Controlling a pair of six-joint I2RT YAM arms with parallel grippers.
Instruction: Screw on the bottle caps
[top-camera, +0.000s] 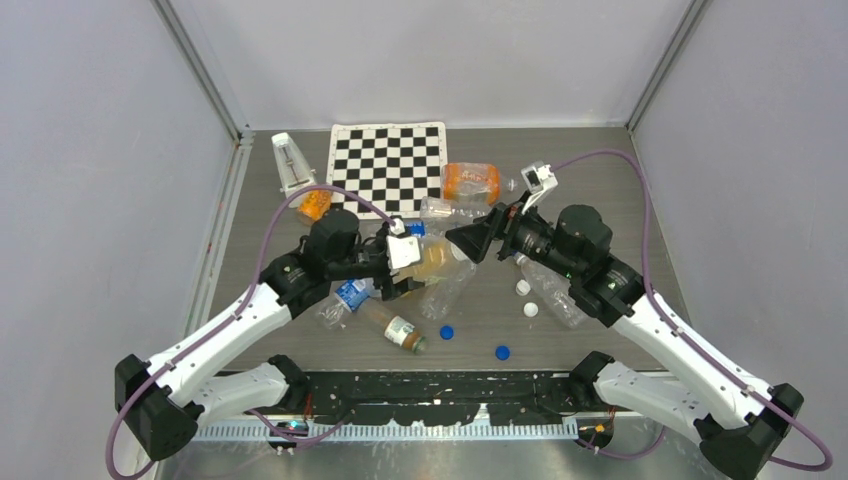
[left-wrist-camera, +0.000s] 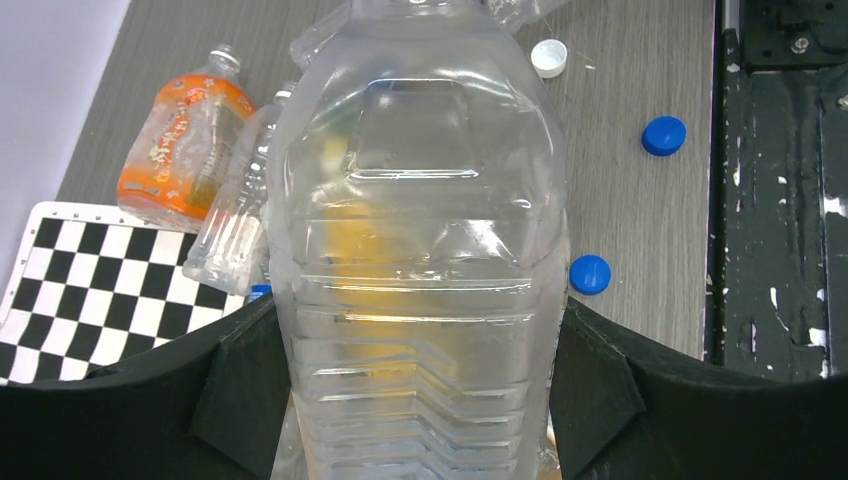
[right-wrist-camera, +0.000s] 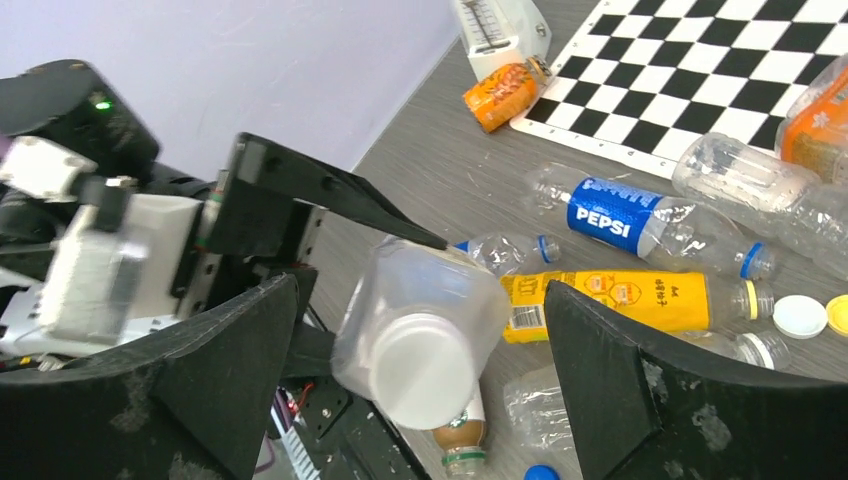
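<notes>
Bright, even light; soft shadows

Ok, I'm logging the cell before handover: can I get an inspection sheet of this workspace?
Surface: grey wood-grain table, checkerboard mat at the back.
Job's things: blue caps and white caps loose near the front.
Clutter: Pepsi bottle, large orange bottle and other bottles lying about.
Grippers: left gripper shut on large clear bottle; right gripper open, facing its fitted white cap.
Cables: purple cables off both arms.
Surroundings: plain walls.
</notes>
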